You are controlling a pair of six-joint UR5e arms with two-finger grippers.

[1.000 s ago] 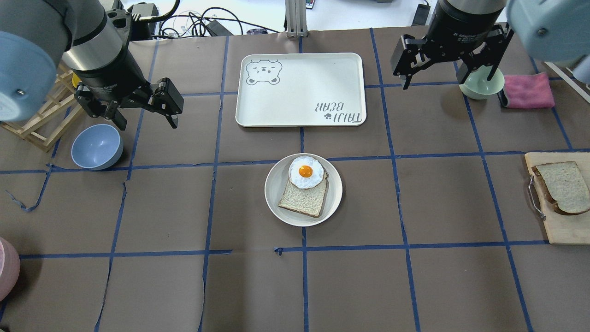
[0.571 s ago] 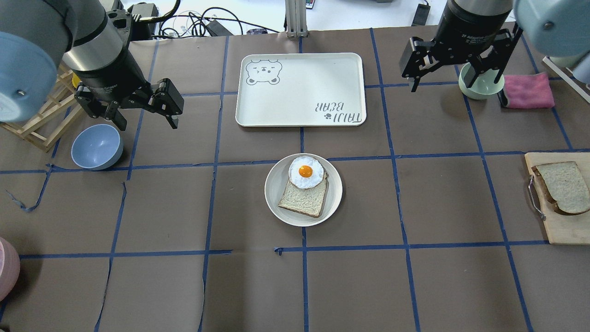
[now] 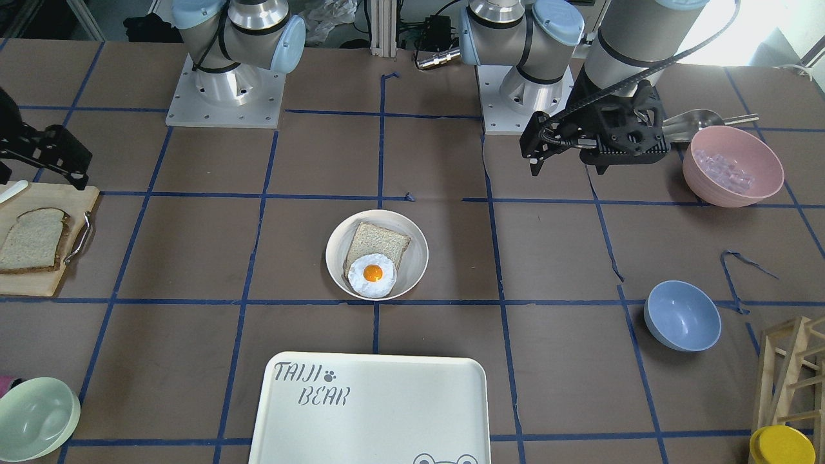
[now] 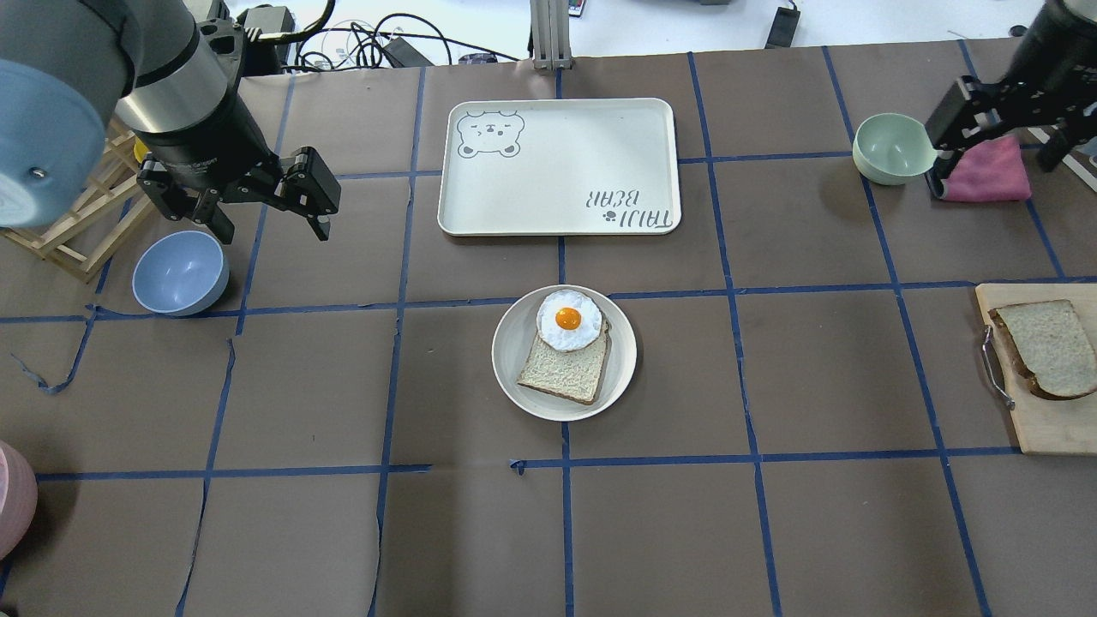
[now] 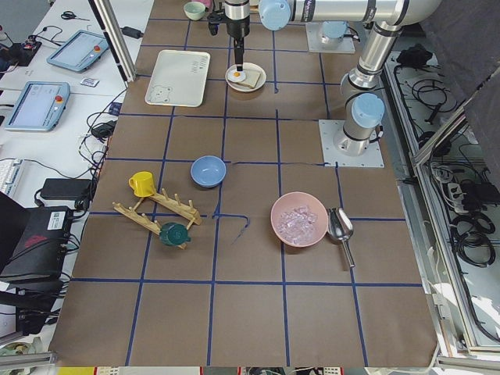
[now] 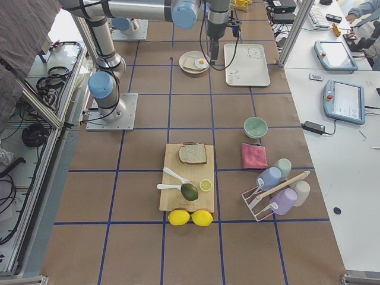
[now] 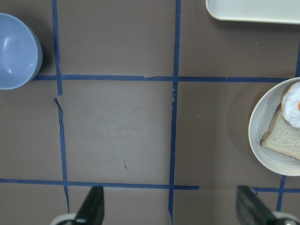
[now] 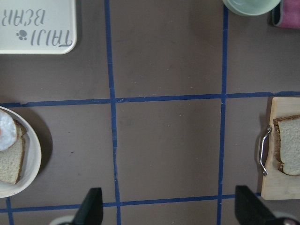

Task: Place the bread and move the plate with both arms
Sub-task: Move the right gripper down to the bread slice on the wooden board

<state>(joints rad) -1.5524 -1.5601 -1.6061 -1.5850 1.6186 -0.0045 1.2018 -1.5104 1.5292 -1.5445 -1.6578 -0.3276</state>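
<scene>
The bread [image 4: 1047, 347], grey-white with a dark crust, lies on a wooden cutting board [image 4: 1041, 424] at the table's right edge; it also shows in the right wrist view [image 8: 290, 145]. The cream plate [image 4: 507, 364] sits mid-table and holds a paler slice [image 4: 561, 373] with a fried egg [image 4: 568, 320] on it. My right gripper [image 4: 994, 167] is open and empty, high over the bare table between the plate and the cutting board. My left gripper [image 4: 276, 231] is open and empty, above the table left of the plate, near the blue bowl.
The white TAIJI BEAR tray [image 4: 557, 163] lies beyond the plate. A pale green bowl [image 4: 891, 147] and a pink cloth [image 4: 986, 171] are at the far right. A blue bowl [image 4: 180, 272] and a wooden rack [image 4: 68, 231] stand at the left. A pink bowl [image 3: 733, 166] is near the left arm's base.
My right gripper has moved right, from near the plate towards the cutting board. The left arm has not moved.
</scene>
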